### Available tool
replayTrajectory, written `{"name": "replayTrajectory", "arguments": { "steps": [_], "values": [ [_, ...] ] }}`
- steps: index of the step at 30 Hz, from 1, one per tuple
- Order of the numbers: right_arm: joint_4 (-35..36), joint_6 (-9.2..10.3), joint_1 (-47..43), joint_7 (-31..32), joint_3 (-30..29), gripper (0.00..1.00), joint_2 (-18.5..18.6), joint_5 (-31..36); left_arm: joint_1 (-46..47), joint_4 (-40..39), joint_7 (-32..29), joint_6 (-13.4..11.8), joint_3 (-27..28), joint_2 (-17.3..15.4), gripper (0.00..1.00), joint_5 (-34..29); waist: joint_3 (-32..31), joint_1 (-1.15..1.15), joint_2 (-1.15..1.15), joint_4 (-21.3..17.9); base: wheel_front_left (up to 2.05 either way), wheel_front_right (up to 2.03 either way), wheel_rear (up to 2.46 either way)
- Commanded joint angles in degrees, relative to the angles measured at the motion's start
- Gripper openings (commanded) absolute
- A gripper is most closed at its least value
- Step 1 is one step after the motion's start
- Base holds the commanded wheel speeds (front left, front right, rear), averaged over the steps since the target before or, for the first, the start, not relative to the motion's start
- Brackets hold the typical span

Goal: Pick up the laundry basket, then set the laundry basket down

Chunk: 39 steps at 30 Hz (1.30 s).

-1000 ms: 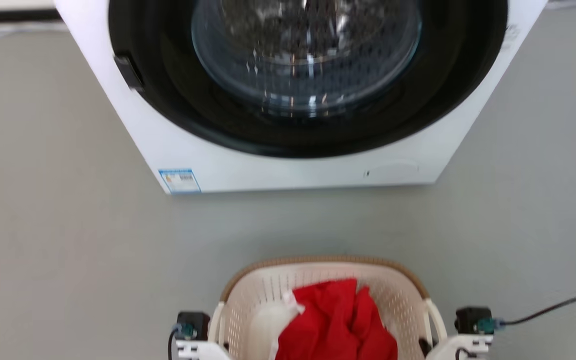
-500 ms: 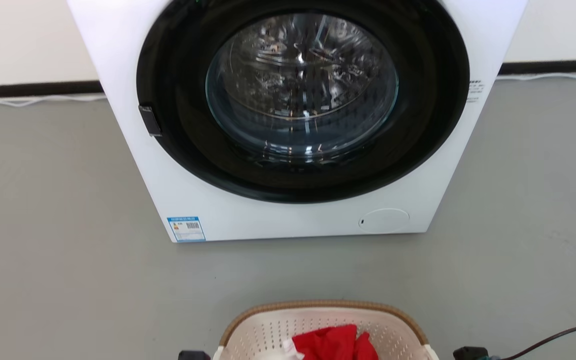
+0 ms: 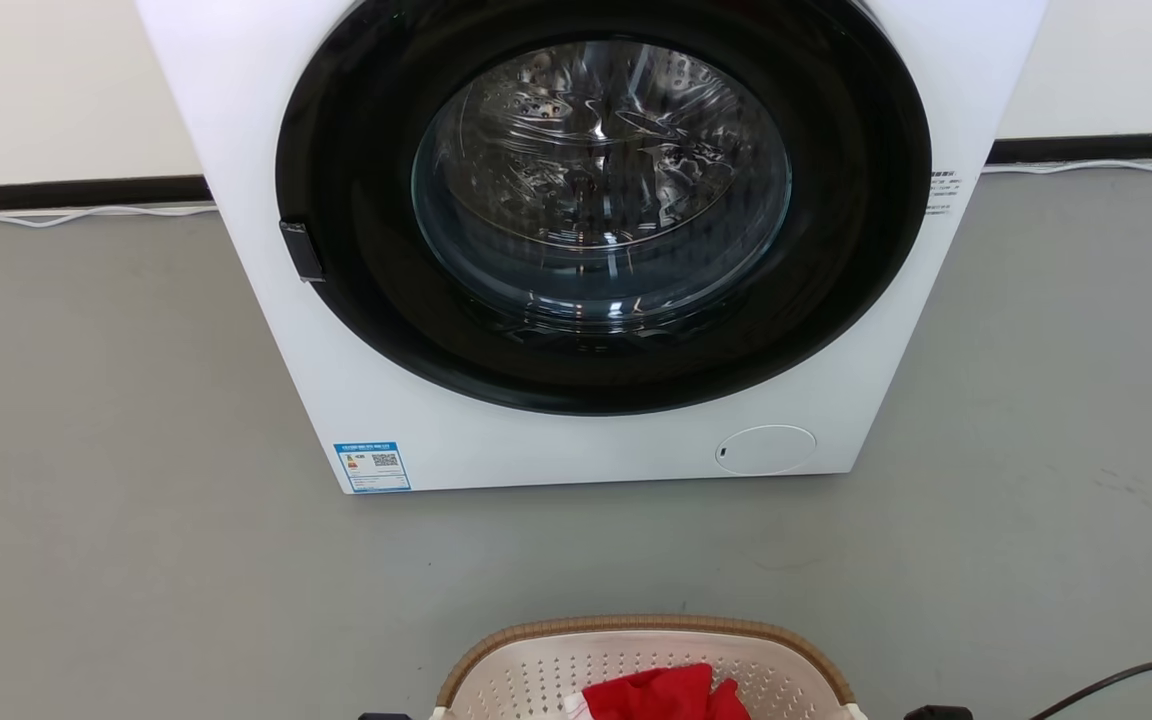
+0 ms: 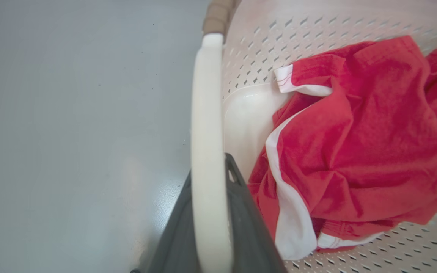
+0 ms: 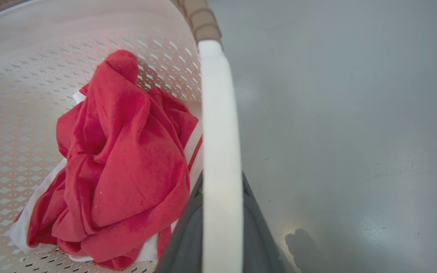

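Note:
The laundry basket (image 3: 646, 632), cream perforated plastic with a brown woven-look rim, shows at the bottom edge of the head view, in front of the washing machine. A red garment with white trim (image 3: 661, 692) lies in it. In the left wrist view my left gripper (image 4: 208, 167) is shut on the basket's white loop handle (image 4: 207, 94), dark fingers either side of it. The basket wall (image 4: 279, 34) and the red garment (image 4: 355, 132) are to its right. My right gripper (image 5: 222, 176) is likewise shut on the other white handle (image 5: 218, 113), with the basket wall (image 5: 21, 76) and red garment (image 5: 127, 163) to its left.
A white front-loading washing machine (image 3: 366, 400) with a shut round glass door (image 3: 601, 180) stands ahead on the grey floor (image 3: 116, 500). A dark cable (image 3: 1126, 675) runs from my right gripper at the lower right. Behind the machine, a wall with a black skirting (image 3: 66, 192).
The whole head picture has shifted down, so the camera moved: more of the machine and the wall shows, less of the basket. Both grips on the handles look unchanged.

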<state>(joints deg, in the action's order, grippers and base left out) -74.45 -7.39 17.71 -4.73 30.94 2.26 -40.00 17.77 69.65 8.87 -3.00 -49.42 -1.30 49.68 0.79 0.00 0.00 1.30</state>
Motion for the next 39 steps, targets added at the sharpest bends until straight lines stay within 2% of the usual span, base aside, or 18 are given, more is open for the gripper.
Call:
{"name": "replayTrajectory", "arguments": {
  "steps": [1, 24, 32, 39],
  "values": [
    [0.5, -0.1, 0.79, -0.86, 1.11, 0.0, 0.62, -0.21, 1.25, 0.09, 1.02, -0.7, 0.91, -1.58, 0.0, 0.48, 0.03, 0.0, 0.0, -0.01, 0.0, 0.0, 0.0],
    [0.5, -0.1, 2.49, -1.46, 1.51, 0.0, 0.62, -0.9, 3.01, 0.53, 1.93, -0.98, -1.59, -1.58, 0.0, 3.23, 1.53, 0.0, 0.0, -0.37, 0.0, 0.0, 0.0],
    [0.5, -0.1, 7.16, -2.54, 1.71, 0.0, 0.62, -0.77, 7.16, 0.75, 3.32, -1.27, -1.71, -1.58, 0.0, 3.68, 5.52, 0.0, 0.0, -0.58, 0.0, 0.0, 0.0],
    [0.5, -0.1, 13.69, -3.55, 0.68, 0.0, 0.62, 0.23, 13.56, 1.14, 4.67, -1.45, -0.99, -1.58, 0.0, 3.81, 12.19, 0.0, 0.0, -0.64, 0.0, 0.0, 0.0]
  ]
}}
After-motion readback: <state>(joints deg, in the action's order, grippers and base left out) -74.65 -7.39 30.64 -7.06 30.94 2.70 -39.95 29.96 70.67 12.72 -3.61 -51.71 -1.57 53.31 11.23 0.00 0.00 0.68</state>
